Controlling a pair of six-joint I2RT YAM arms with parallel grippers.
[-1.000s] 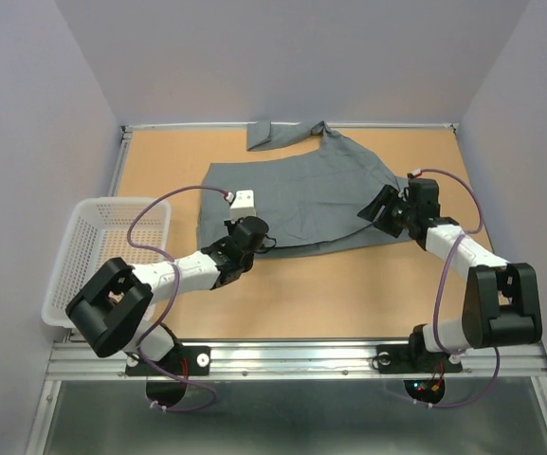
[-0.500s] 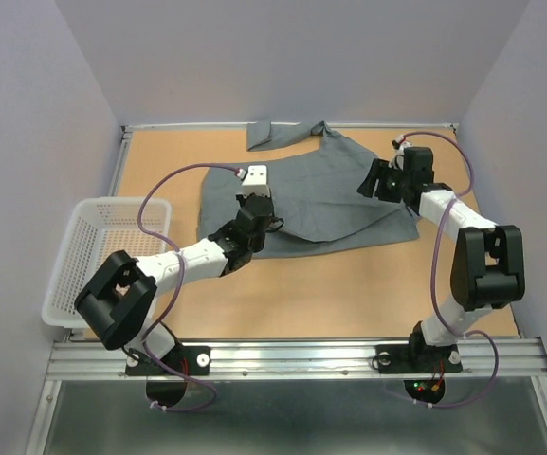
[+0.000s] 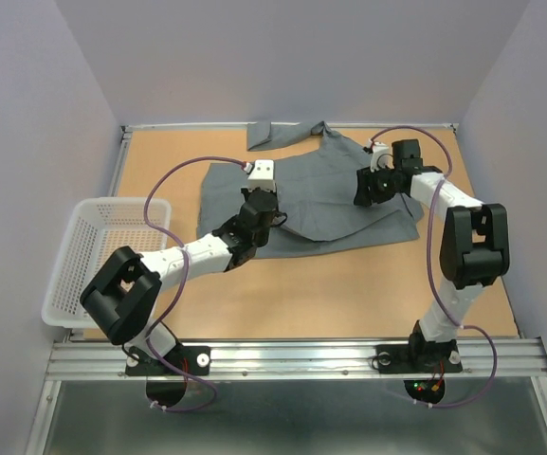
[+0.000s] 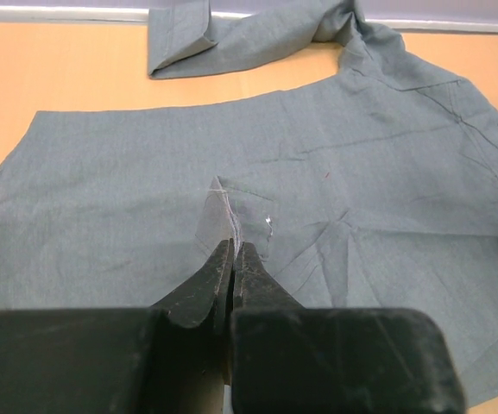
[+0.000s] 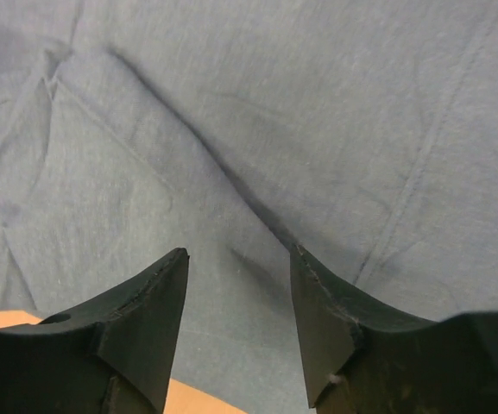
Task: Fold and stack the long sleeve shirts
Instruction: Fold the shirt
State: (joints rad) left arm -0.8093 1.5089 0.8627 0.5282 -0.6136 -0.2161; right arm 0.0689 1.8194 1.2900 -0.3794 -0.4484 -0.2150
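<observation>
The left claw [image 4: 233,248], shut on what looks like a pinch of the grey shirt [image 3: 316,190] spread on the far worktop [image 3: 349,284], has pulled its near edge up, and the right claw [image 5: 236,259], jaws apart, has moved over the cloth, starting a fold.

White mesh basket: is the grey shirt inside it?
No, the grey button-up cloth shirt lies spread on the wooden table, apart from the white plastic mesh basket.

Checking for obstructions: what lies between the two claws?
Only creased shirt cloth runs from the left claw to the right claw; the top view shows it.
</observation>
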